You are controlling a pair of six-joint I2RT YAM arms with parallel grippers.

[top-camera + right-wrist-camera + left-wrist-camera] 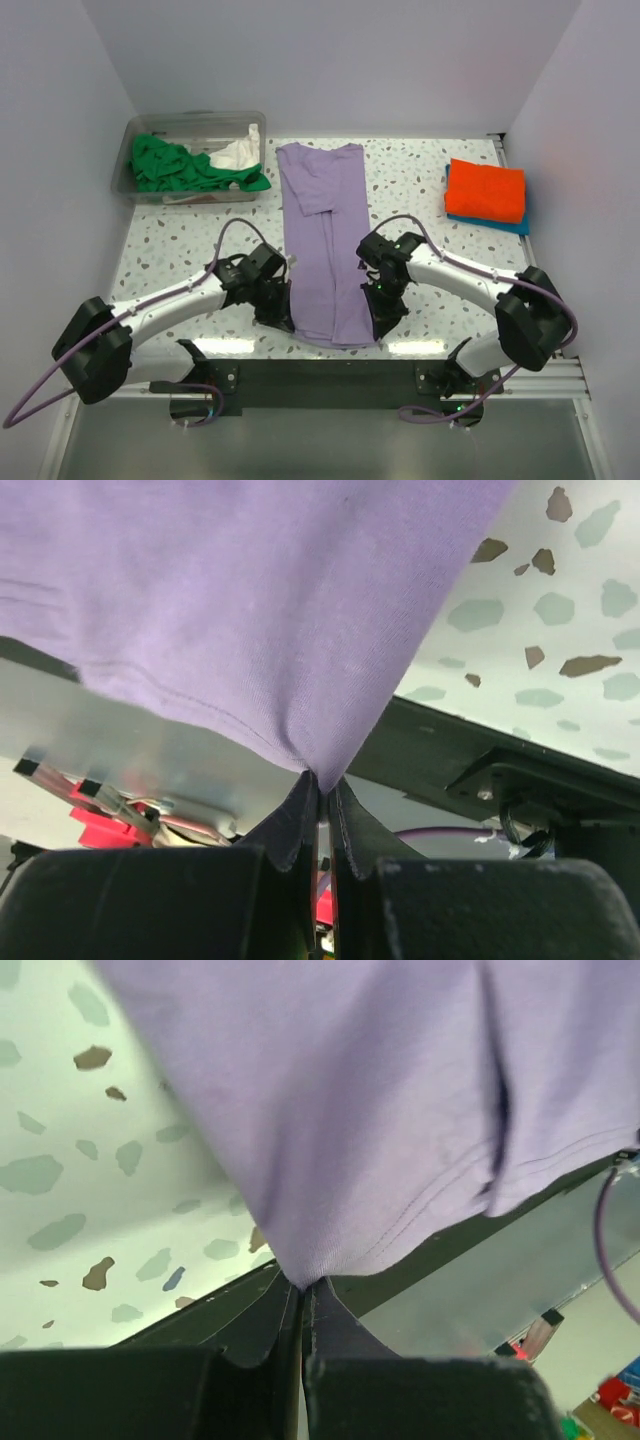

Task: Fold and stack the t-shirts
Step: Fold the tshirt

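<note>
Left gripper (302, 1285) and right gripper (322, 780) each pinch lavender t-shirt (322, 240) near-hem corners; arms low, elbows outward.

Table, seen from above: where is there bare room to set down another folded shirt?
Two bare patches of table: one between the lavender shirt and the orange-on-blue stack; one in front of the clear tub, left of the lavender shirt. Crowded: the near edge, where the left gripper and right gripper pinch the shirt's hem.

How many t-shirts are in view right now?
5: lavender shirt laid out mid-table; green shirt and white shirt in the tub, far left; orange shirt stacked on blue shirt, far right. The tub may hide more.
</note>
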